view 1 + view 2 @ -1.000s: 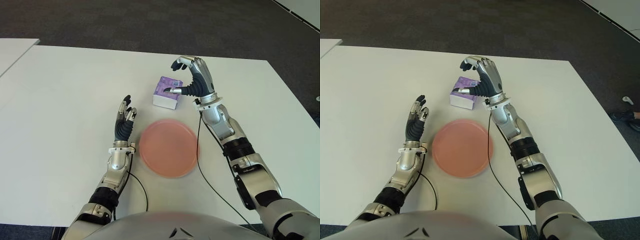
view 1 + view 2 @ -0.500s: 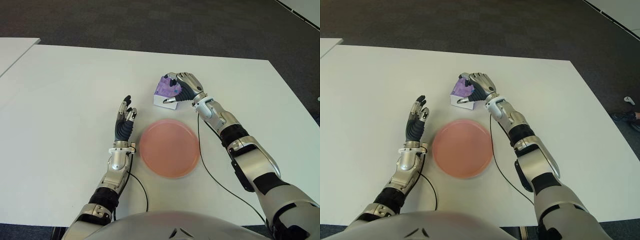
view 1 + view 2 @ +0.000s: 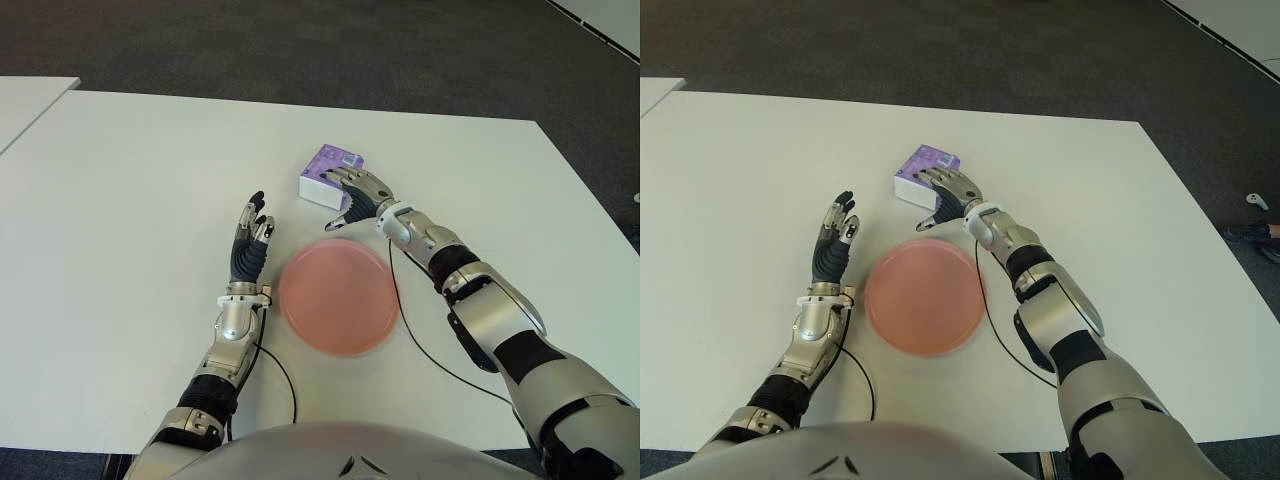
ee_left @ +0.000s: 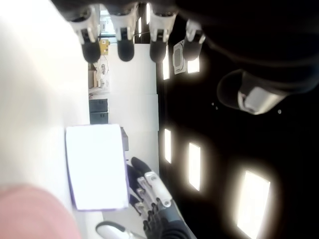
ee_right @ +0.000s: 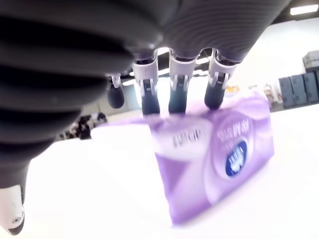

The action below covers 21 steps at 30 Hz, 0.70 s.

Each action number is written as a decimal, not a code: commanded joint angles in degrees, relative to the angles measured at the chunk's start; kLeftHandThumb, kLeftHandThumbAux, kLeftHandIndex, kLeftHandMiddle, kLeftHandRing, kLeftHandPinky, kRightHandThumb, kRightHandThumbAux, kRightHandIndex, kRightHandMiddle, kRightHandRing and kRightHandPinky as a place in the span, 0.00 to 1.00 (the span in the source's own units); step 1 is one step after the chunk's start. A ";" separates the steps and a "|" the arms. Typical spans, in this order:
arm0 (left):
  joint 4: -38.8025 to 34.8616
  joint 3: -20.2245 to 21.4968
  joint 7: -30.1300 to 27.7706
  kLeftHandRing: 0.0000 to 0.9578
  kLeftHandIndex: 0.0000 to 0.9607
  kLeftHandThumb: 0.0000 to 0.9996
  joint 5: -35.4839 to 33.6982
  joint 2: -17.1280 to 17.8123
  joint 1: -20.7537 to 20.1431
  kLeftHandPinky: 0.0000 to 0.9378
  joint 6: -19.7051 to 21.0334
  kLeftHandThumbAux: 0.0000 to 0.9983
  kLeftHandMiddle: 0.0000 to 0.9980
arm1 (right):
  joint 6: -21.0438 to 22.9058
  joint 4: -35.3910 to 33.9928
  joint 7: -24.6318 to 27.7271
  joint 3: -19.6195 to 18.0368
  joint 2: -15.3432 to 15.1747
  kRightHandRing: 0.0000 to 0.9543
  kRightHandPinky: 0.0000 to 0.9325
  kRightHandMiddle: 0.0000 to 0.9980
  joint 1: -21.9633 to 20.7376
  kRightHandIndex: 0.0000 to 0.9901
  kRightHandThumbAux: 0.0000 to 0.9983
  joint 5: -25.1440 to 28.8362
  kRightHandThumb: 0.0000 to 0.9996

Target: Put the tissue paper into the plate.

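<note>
The tissue pack [image 3: 329, 175] had slid slightly away across the table [image 3: 120, 200], lying beyond the plate [image 3: 337, 296]. The right hand [image 3: 358, 194] had loosened, fingers spread against it, holding nothing; another push might drive it farther away. The left hand [image 3: 248, 248] stood open beside the plate.

A white table [image 3: 130, 200] is filling most of the view, with dark grey carpet [image 3: 300, 45] stretching beyond its far edge. Another white tabletop [image 3: 25, 100] is showing at the left, and what may be bright ceiling lights [image 4: 251, 199] are glowing overhead.
</note>
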 commanded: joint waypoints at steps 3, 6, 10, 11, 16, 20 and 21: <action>10.95 0.53 0.15 0.00 0.00 0.00 2.96 2.82 10.92 0.00 0.56 0.36 0.00 | 1.84 3.60 0.24 0.92 1.41 0.00 0.00 0.00 -1.27 0.00 0.56 -0.14 0.21; 10.62 0.41 0.46 0.00 0.00 0.00 3.25 2.81 11.13 0.00 0.82 0.37 0.00 | 2.05 4.11 0.32 0.93 1.76 0.00 0.00 0.00 -1.45 0.00 0.56 0.01 0.20; 10.36 0.42 0.38 0.00 0.00 0.00 3.16 2.75 11.27 0.00 1.09 0.38 0.00 | 2.32 4.60 0.57 0.99 2.17 0.00 0.00 0.00 -1.55 0.00 0.56 0.13 0.19; 10.33 0.44 0.33 0.00 0.00 0.00 3.11 2.73 11.28 0.00 1.08 0.38 0.00 | 2.40 4.71 0.64 1.01 2.29 0.00 0.00 0.00 -1.55 0.00 0.56 0.16 0.18; 10.32 0.44 0.55 0.00 0.00 0.00 3.26 2.73 11.27 0.00 0.81 0.37 0.00 | 2.70 5.17 0.97 1.18 2.72 0.00 0.00 0.01 -1.45 0.00 0.56 0.12 0.17; 10.15 0.32 0.89 0.00 0.00 0.00 3.53 2.62 11.50 0.00 0.91 0.37 0.00 | 2.68 5.25 1.26 1.19 2.74 0.00 0.00 0.01 -1.12 0.00 0.57 0.19 0.16; 10.15 0.33 0.92 0.00 0.00 0.00 3.52 2.60 11.52 0.00 0.97 0.37 0.00 | 2.68 5.26 1.31 1.19 2.74 0.00 0.00 0.01 -1.05 0.00 0.57 0.21 0.15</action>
